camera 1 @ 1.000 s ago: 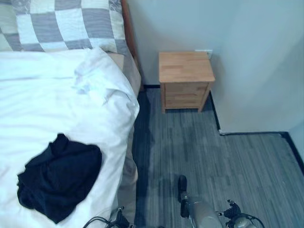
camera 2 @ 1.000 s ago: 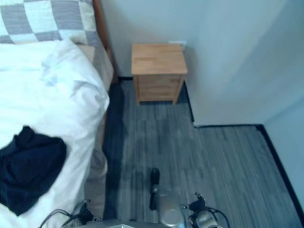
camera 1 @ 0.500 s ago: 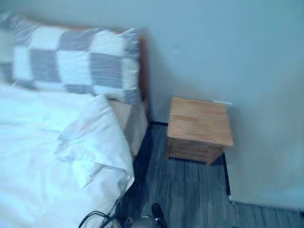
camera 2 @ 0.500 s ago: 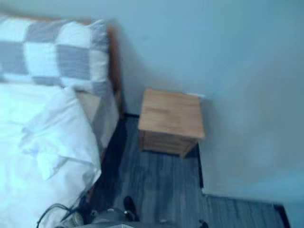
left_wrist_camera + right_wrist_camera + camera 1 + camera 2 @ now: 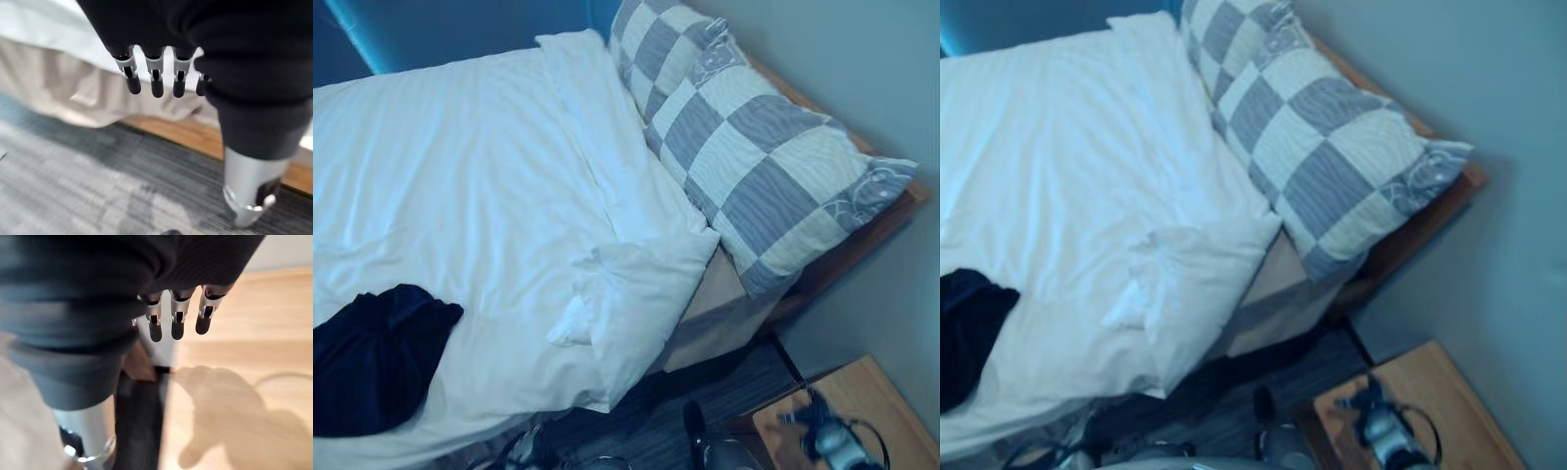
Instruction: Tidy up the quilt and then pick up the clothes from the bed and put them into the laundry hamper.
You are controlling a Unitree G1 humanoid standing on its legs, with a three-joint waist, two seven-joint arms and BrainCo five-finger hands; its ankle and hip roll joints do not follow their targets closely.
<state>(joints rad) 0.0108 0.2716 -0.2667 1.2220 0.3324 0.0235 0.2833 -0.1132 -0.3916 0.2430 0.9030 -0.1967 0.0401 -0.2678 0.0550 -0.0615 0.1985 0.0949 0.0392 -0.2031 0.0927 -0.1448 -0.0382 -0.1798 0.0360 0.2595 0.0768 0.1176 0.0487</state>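
bed | quilt white, corner bunched | clothes dark, crumpled

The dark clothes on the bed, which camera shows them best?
The left eye view: the dark clothes lie bunched on the white quilt, cut only at the edge. The right eye view shows just a part of them.
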